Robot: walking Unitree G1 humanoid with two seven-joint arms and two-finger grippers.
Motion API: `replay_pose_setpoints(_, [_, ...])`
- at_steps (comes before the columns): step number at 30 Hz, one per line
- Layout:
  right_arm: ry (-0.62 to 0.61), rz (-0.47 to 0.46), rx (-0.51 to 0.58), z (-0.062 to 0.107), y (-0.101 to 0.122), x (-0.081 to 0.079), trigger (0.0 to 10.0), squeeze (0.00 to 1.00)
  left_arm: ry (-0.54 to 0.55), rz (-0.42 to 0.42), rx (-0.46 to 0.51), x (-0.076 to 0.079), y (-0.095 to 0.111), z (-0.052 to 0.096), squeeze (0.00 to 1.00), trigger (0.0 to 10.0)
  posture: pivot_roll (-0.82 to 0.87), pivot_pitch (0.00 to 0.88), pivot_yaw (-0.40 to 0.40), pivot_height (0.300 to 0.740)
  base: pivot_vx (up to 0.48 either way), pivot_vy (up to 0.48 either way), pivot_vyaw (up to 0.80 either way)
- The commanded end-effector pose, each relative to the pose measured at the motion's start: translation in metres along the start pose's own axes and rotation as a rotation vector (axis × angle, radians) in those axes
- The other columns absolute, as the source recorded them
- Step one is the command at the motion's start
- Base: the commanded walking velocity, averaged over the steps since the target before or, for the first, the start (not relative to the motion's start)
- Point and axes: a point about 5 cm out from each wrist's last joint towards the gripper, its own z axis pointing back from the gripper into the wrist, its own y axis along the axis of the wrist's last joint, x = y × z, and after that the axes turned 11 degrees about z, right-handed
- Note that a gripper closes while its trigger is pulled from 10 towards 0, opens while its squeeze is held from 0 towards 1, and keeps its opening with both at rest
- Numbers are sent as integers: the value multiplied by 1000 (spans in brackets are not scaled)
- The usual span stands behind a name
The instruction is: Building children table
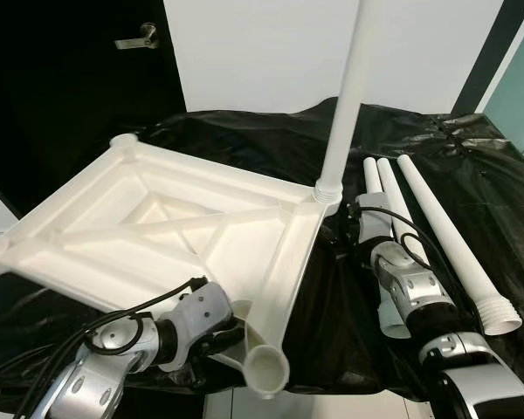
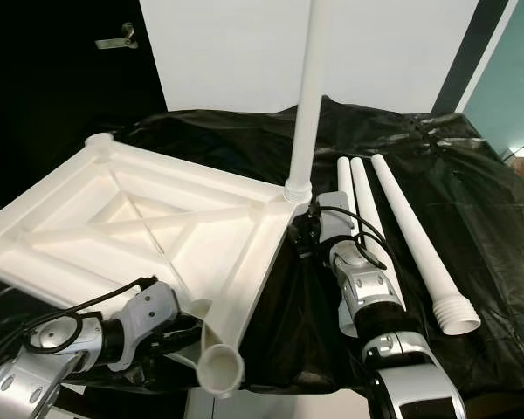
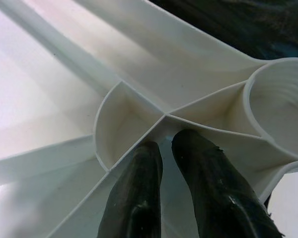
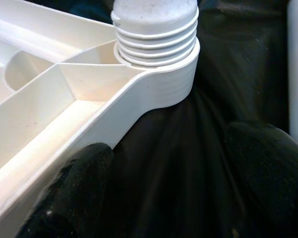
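White plastic tabletop (image 1: 157,223) lies upside down and tilted on black plastic sheeting (image 1: 472,166), its ribbed underside facing up and a round threaded socket at each corner. One table leg (image 1: 348,96) stands upright in the corner socket farthest to the right of the tabletop; in the right wrist view its threaded end (image 4: 156,34) sits partly in the socket collar, with several threads exposed above the rim. The socket (image 1: 268,368) at the tabletop's near corner is open.

Three loose legs lie side by side on the sheeting to the right of the tabletop: two shorter-looking ones (image 1: 382,188) close together and partly hidden behind the right arm, and a longer-looking one (image 1: 450,240) just beyond them, its threaded end pointing toward the camera.

The left gripper (image 3: 166,148) reaches to the tabletop's near corner, just beside the open socket. Its two black fingers (image 3: 136,193) are drawn close with nothing between their tips, which sit in a pocket beside the thin ribs of the underside.

The right gripper (image 4: 159,163) sits just below the corner that carries the upright leg. Its fingers (image 4: 74,183) are spread wide, one touching the tabletop's outer edge, the other apart from it over the sheeting.

Behind the tabletop stands a black door with a metal handle (image 1: 138,37) beside a white wall (image 1: 253,52).
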Motion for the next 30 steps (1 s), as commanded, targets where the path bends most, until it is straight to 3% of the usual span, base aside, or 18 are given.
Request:
replay_pose_setpoints(1, [63,12,42,-3,7,-10,10000,0,40,-23,39,-6,9,5,0,10000,57,0,-6,740,0,0,0])
replay_pose_setpoints(5, [48,56,62,-2,7,-6,10000,0,119,-18,29,-25,9,20,0,10000,59,0,-7,740,0,0,0])
replay_pose_setpoints(9, [47,60,67,-4,7,-6,10000,0,125,-17,28,-26,9,20,0,10000,59,0,-7,740,0,0,0])
replay_pose_setpoints(12, [29,69,93,3,8,0,10000,0,171,-5,57,-39,10,34,0,10000,54,0,-6,740,0,0,0])
replay_pose_setpoints(17, [3,82,114,17,4,7,10000,0,181,-73,126,-41,15,41,0,10000,46,0,-7,740,0,0,0])
replay_pose_setpoints(22, [-4,91,116,20,3,8,10000,0,176,-80,124,-41,14,42,0,10000,46,0,-7,740,0,0,0])
replay_pose_setpoints(23, [-11,87,124,24,3,9,10000,0,174,-58,120,-43,12,41,431,10000,36,0,-5,740,0,0,0])
replay_pose_setpoints(24, [-11,87,124,24,3,9,10000,0,174,-58,120,-43,12,41,431,10000,36,0,-5,740,0,0,0])
replay_pose_setpoints(25, [-19,84,130,28,2,10,10000,0,163,-35,119,-44,11,41,1000,10000,32,0,-6,740,0,0,0])
replay_pose_setpoints(27, [-40,85,143,37,3,14,10000,0,118,-1,126,-43,9,44,1000,10000,31,0,-6,740,0,0,0])
replay_pose_setpoints(30, [-63,87,155,45,6,21,10000,0,79,-35,128,-40,5,49,1000,10000,24,0,-5,740,0,0,0])
